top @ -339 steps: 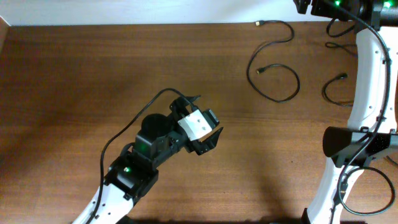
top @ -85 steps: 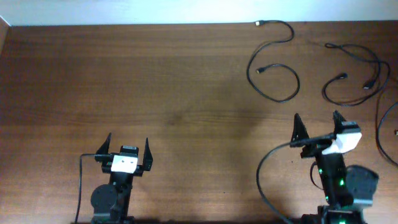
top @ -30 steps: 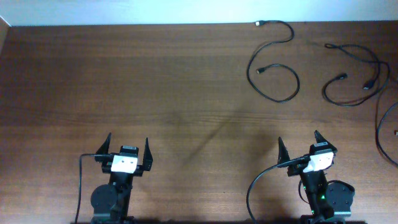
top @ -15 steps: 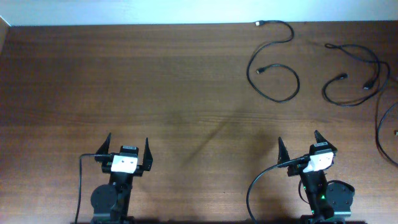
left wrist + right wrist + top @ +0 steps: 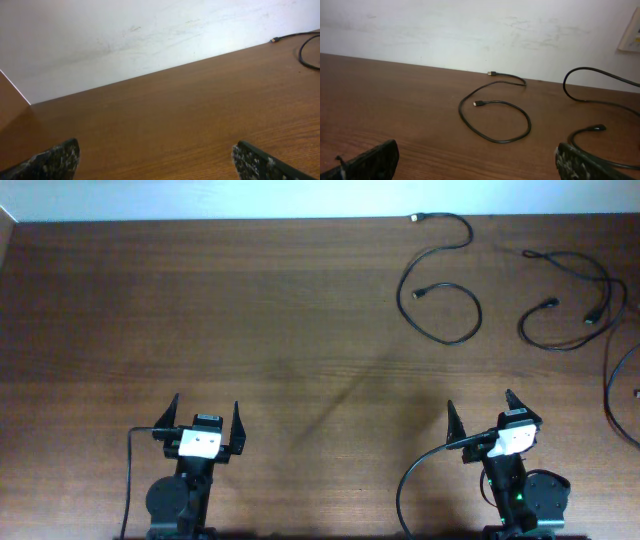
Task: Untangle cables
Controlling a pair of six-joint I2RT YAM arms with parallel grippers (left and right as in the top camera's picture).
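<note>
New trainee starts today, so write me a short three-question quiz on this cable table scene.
1. True or false: the left gripper and the right gripper both stand open and hold nothing.
2. The gold-tipped plug lies: A) near the far edge of the table; B) between the grippers; C) inside the right gripper.
3. Which gripper is nearer the cables?
Key: 1 true; 2 A; 3 the right one.

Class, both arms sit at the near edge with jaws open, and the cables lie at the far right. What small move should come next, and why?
Probably reach the right gripper toward the far-right cables, which seem to cross each other. The looped cable already lies apart from them, and that gripper is the nearer one.
</note>
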